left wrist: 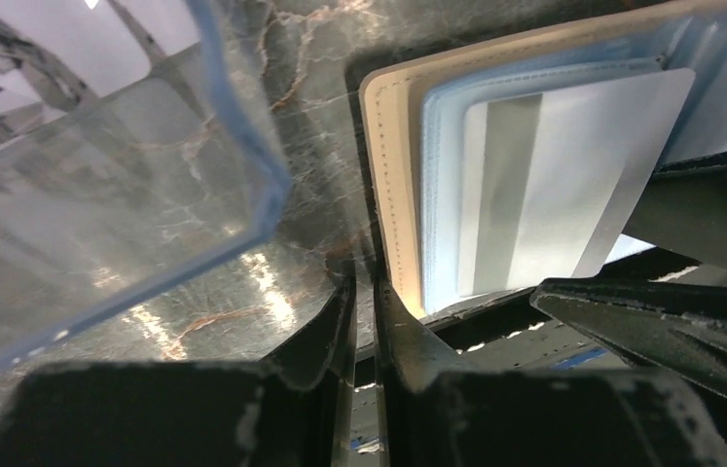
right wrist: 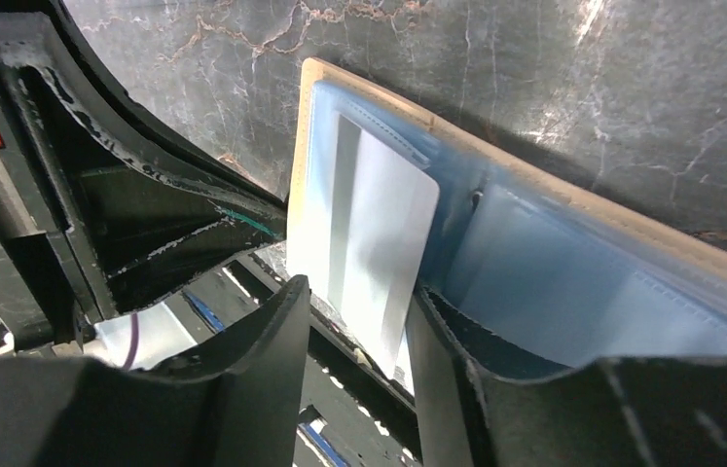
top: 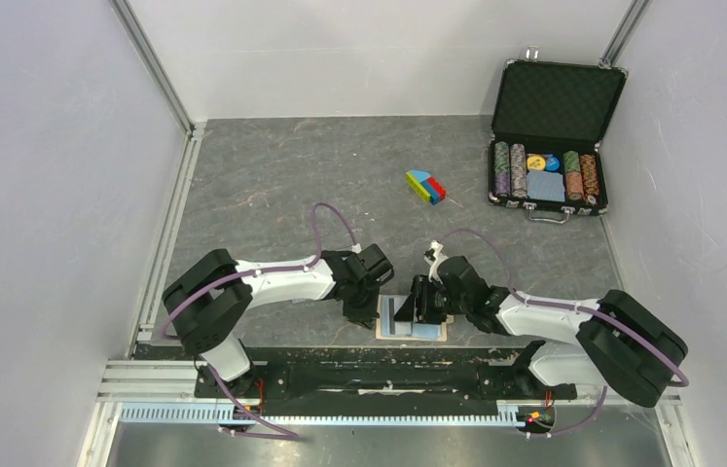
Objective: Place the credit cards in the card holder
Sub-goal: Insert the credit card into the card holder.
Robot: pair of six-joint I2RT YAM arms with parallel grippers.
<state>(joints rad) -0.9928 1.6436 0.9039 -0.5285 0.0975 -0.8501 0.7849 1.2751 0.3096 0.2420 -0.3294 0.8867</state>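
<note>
The card holder (top: 416,338) lies open at the table's near edge, with a tan rim (left wrist: 385,146) and pale blue pocket panels (right wrist: 573,282). One pale grey credit card (left wrist: 554,185) with a darker stripe lies on its left panel, partly tucked into the pocket (right wrist: 374,224). I cannot make out the second card. My left gripper (left wrist: 365,292) is shut and empty, its tips at the holder's left edge (top: 363,317). My right gripper (right wrist: 354,321) is open over the holder (top: 419,306), its jaws on either side of the card's near end and one finger (right wrist: 456,341) on the blue panel.
An open black case (top: 546,146) with poker chips stands at the back right. A small coloured block (top: 425,187) lies mid-table. A clear blue-edged plastic piece (left wrist: 96,195) sits close to the left of the left gripper. The black base rail (top: 369,375) runs just below the holder.
</note>
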